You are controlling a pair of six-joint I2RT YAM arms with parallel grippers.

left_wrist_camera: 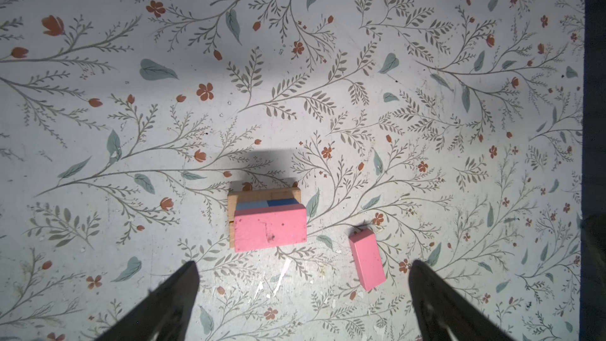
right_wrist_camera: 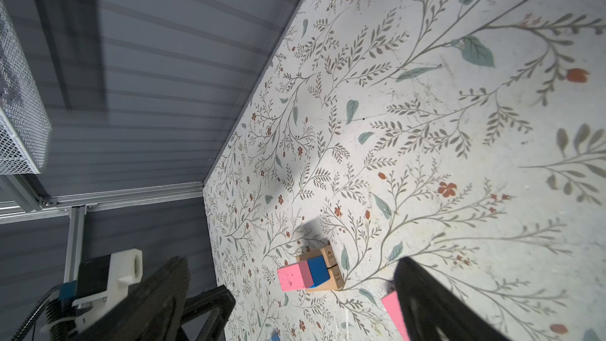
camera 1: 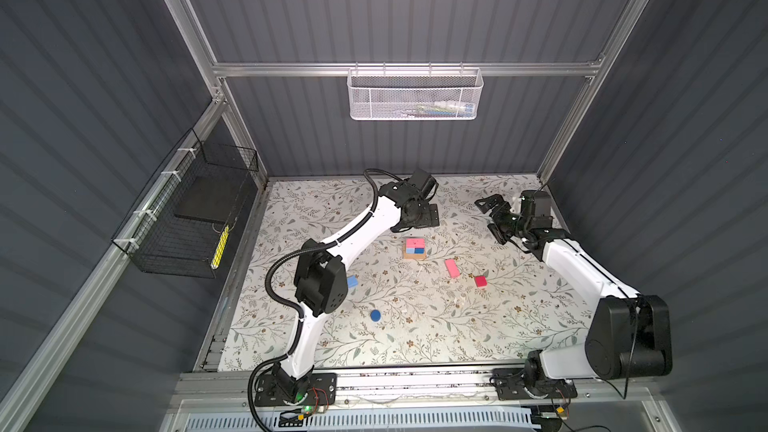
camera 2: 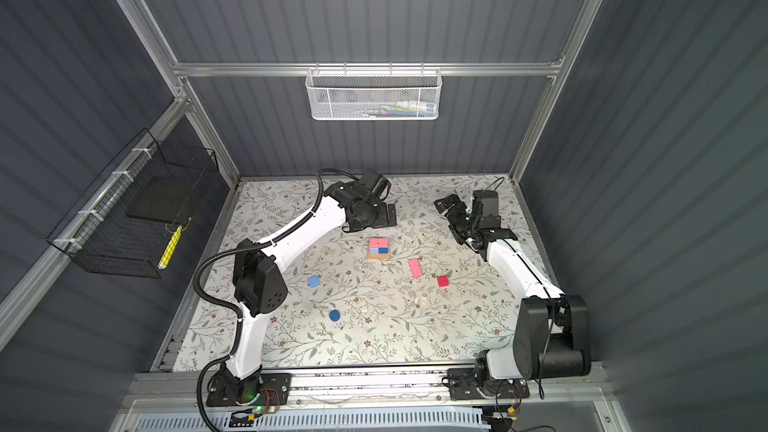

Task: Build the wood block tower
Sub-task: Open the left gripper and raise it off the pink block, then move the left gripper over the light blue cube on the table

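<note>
The tower [camera 1: 414,249] stands near the centre of the table [camera 1: 415,338]: a tan base carrying two blue cubes and one pink oblong [left_wrist_camera: 270,229]. Treat the build as roughly half complete. You have yet to place the loose pink oblong [camera 1: 451,268], the red cube [camera 1: 480,281], the light blue cube [camera 1: 352,282] and the dark blue disc [camera 1: 375,315]. The left gripper [left_wrist_camera: 303,263] hovers beyond the tower, jaws wide apart and empty. The right gripper [right_wrist_camera: 292,262] is likewise fully spread, holding nothing.

Floral surface [camera 1: 415,326] lies beneath my left tool [left_wrist_camera: 303,265]; a white mesh basket [camera 1: 415,97] hangs beyond it, a black wire basket [camera 1: 166,251] well off to its left.
</note>
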